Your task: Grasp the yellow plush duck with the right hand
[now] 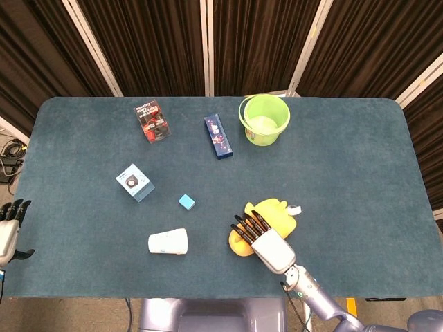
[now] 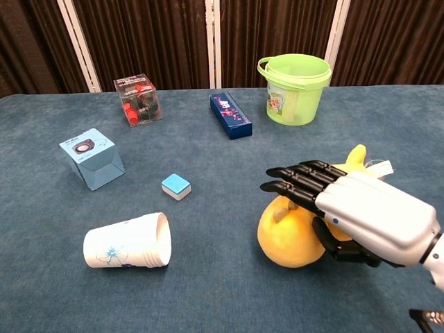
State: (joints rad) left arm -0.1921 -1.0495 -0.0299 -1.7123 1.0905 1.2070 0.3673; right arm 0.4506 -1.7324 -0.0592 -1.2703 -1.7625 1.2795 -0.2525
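The yellow plush duck (image 1: 275, 210) lies on the blue table near the front, right of centre; in the chest view its round yellow head (image 2: 287, 236) faces forward. My right hand (image 1: 266, 242) lies over the duck with its dark fingers stretched out flat and apart above the head. In the chest view this right hand (image 2: 357, 214) covers the duck's body, with the thumb down beside the head. The fingers are not closed around the plush. My left hand (image 1: 8, 229) hangs off the table's left edge, fingers apart, holding nothing.
A white paper cup (image 1: 168, 241) lies on its side left of the duck, with a small blue block (image 1: 186, 201) behind it. Farther back are a light blue box (image 1: 134, 182), a red-filled clear box (image 1: 152, 122), a dark blue box (image 1: 218, 136) and a green bucket (image 1: 264, 119).
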